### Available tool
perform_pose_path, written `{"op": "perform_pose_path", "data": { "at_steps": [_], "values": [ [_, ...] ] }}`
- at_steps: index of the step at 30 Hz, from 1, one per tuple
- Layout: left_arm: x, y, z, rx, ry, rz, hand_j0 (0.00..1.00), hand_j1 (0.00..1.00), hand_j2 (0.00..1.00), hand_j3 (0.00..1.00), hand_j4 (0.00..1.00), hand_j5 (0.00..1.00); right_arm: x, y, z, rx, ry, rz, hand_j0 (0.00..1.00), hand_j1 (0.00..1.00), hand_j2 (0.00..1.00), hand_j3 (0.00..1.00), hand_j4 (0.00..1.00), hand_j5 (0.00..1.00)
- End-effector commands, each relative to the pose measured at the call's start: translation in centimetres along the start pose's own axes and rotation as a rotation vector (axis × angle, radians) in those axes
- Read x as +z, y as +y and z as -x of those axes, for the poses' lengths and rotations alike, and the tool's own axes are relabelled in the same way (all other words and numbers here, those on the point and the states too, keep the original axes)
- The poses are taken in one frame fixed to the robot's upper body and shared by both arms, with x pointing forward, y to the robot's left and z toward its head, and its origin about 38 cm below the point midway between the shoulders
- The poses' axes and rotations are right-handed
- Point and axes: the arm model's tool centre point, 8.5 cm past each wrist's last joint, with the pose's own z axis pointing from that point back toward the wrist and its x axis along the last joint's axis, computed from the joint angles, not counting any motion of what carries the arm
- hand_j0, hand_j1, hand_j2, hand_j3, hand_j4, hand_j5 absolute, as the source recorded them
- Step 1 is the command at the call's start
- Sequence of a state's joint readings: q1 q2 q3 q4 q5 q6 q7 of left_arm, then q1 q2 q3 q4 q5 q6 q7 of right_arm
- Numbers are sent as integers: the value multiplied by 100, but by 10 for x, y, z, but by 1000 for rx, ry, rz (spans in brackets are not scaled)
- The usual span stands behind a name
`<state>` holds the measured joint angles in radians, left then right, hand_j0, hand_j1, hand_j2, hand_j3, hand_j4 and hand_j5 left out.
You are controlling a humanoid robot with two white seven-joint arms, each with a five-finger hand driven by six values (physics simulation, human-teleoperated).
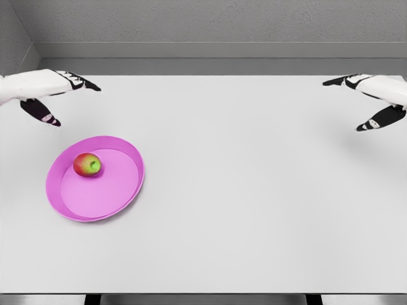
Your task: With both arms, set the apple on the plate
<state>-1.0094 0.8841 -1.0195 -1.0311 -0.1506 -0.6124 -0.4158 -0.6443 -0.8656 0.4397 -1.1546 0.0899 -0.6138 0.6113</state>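
— Apple (88,164) status first: what do you have on it?

— I see it sitting inside the pink plate (127,190), toward the plate's upper left, near the rim. It is red with a green patch facing me. The plate lies on the white table (254,203), on the left half.

— Anything you can't make out?

— Both arms are cut off at the picture's edges, so I only get the hands and a bit of forearm. The apple's stem is too small for me to tell. The table's near legs are cropped to dark stubs at the bottom edge.

— Hands?

— My left hand (54,92) hovers above the table at the far left, fingers spread and relaxed, holding nothing. The apple lies below it in the picture, nearer to me, clearly apart from it. My right hand (375,98) is at the far right edge, also spread and loose, grasping nothing, well apart from the plate, with the whole table width between.
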Motion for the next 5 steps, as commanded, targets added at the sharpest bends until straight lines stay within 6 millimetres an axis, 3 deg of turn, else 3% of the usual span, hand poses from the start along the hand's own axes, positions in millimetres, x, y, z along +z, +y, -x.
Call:
{"op": "perform_pose_path", "data": {
  "at_steps": [1,5],
  "values": [
    [-9,-6,19,80,53,-29,100,100,100,100,100,100,7,-5,3,2,13,10,100,100,100,100,100,100],
    [-11,-5,16,78,43,-28,100,100,100,100,100,100,6,-4,1,1,8,10,100,100,100,100,100,100]
  ]
}}
